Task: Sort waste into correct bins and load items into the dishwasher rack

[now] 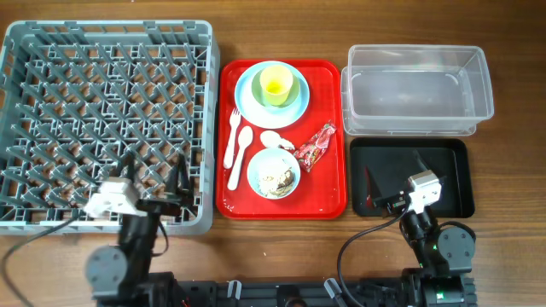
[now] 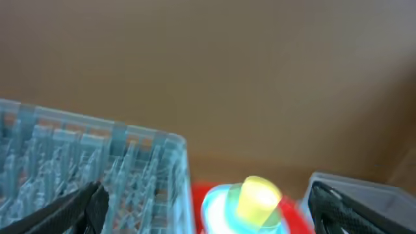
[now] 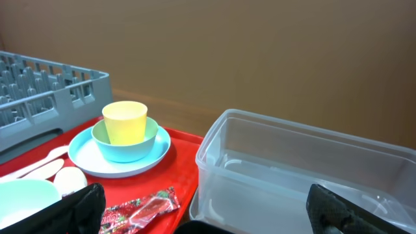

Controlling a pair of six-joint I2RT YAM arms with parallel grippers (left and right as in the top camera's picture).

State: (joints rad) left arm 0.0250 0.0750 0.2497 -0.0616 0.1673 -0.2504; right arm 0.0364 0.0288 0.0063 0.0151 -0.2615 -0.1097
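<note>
The grey dishwasher rack [image 1: 102, 119] fills the left side. On the red serving tray [image 1: 328, 183] a yellow cup [image 1: 275, 83] stands in a pale green bowl on the blue plate [image 1: 249, 102]. Below lie a white fork [image 1: 234, 136], a spoon [image 1: 241, 158], a tissue [image 1: 275, 139], a bowl with food scraps [image 1: 273, 173] and a red wrapper [image 1: 316, 147]. The clear tub [image 1: 416, 88] and black tray [image 1: 444, 170] are on the right. My left gripper [image 1: 155, 173] hangs open over the rack's near right corner. My right gripper [image 1: 394, 170] hangs open over the black tray, both empty.
In the right wrist view the wrapper [image 3: 140, 208] lies just left of the clear tub [image 3: 305, 175], with the cup [image 3: 125, 121] and rack [image 3: 45, 84] beyond. The left wrist view is blurred, showing the rack [image 2: 97, 162] and cup [image 2: 258, 198]. Bare wooden table runs along the front edge.
</note>
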